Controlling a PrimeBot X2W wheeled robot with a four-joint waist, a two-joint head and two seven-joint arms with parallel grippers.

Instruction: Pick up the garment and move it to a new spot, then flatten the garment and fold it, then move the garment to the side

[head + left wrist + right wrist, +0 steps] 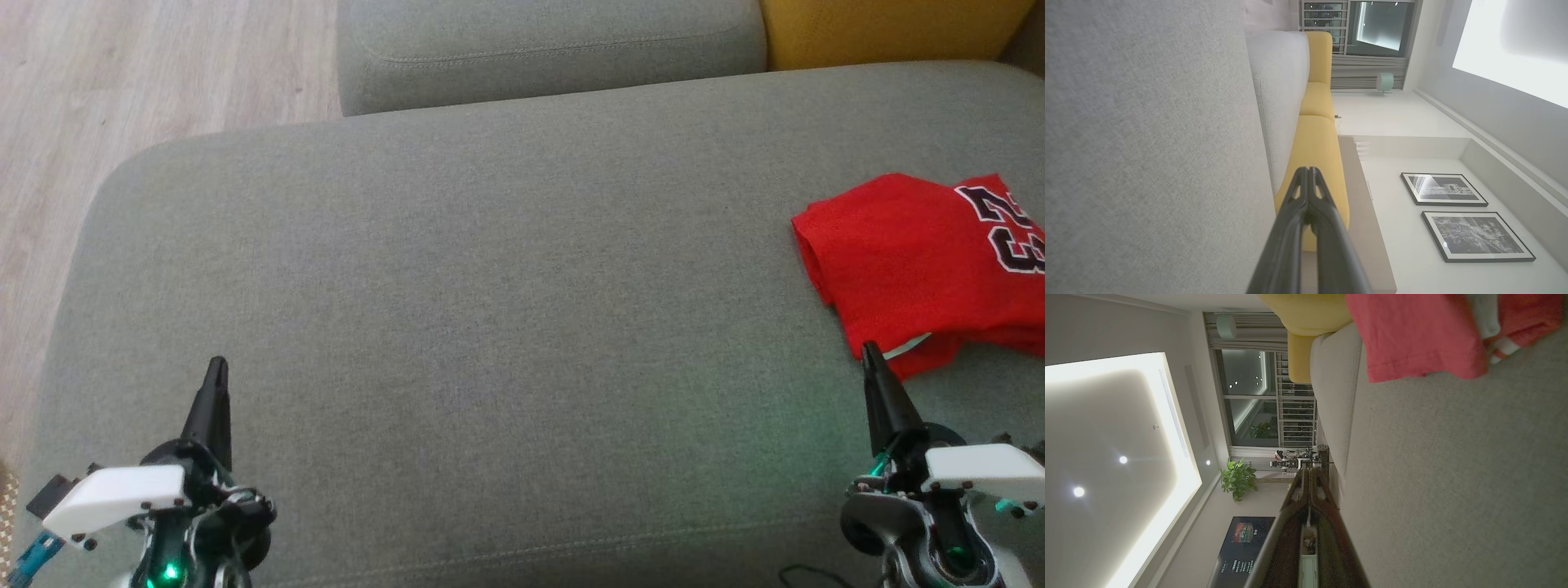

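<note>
My left fingers (215,392) were pressed together into one dark point, holding nothing, over the near left part of the seat (490,286). Along them in my left wrist view, the left fingers (1294,228) met at the tips, with the seat (1147,143) running beside them.

My right fingers (880,384) were closed the same way and empty, over the near right part of the seat. In the head view their tip stood against the near edge of the jersey (898,253); I could not tell whether it touched. In my right wrist view the right fingers (1290,535) lay shut beside the seat (1453,477), and the jersey (1412,335) sat further along it, apart from the tips.

The jersey was red, folded into a loose bundle at the seat's right end, and it ran past the picture's edge. A black number edged in white showed on its far right, and a strip of white trim showed at its near hem.

Beyond the seat's far side stood a grey back cushion (555,49), with a yellow cushion (890,28) to its right. Pale wood floor (122,82) lay off the seat's left end. Past the seat, my left wrist view caught two framed prints (1443,189), and my right wrist view caught a plant (1239,479).
</note>
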